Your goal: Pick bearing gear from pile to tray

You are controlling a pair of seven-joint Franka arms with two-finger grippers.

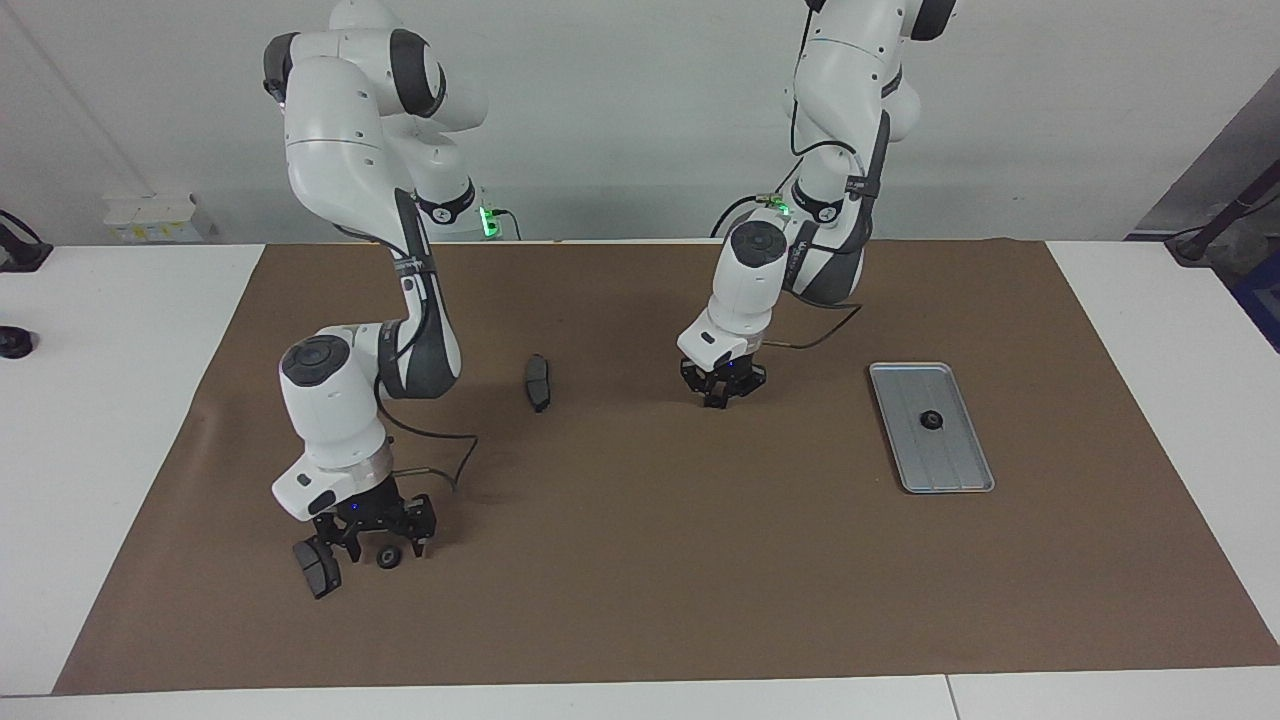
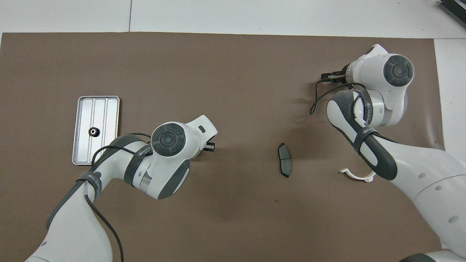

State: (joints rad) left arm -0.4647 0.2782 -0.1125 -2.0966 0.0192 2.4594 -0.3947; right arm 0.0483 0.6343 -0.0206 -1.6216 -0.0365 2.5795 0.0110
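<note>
A small black gear (image 1: pixel 388 559) lies on the brown mat at the right arm's end, beside a dark grey brake-pad piece (image 1: pixel 318 570). My right gripper (image 1: pixel 385 547) is open and low over that gear, its fingers spread either side of it; in the overhead view the arm hides both. The silver tray (image 1: pixel 960 455) lies at the left arm's end and holds one black gear (image 1: pixel 931 420); the tray (image 2: pixel 109 120) and its gear (image 2: pixel 94 131) also show from overhead. My left gripper (image 1: pixel 722 392) hangs low over bare mat mid-table, holding nothing that I can see.
A second brake-pad piece (image 1: pixel 539 382) (image 2: pixel 284 160) lies mid-table between the arms. A white half-ring bracket (image 2: pixel 356 177) lies partly under the right arm. Both arms' cables trail onto the brown mat (image 1: pixel 640 560).
</note>
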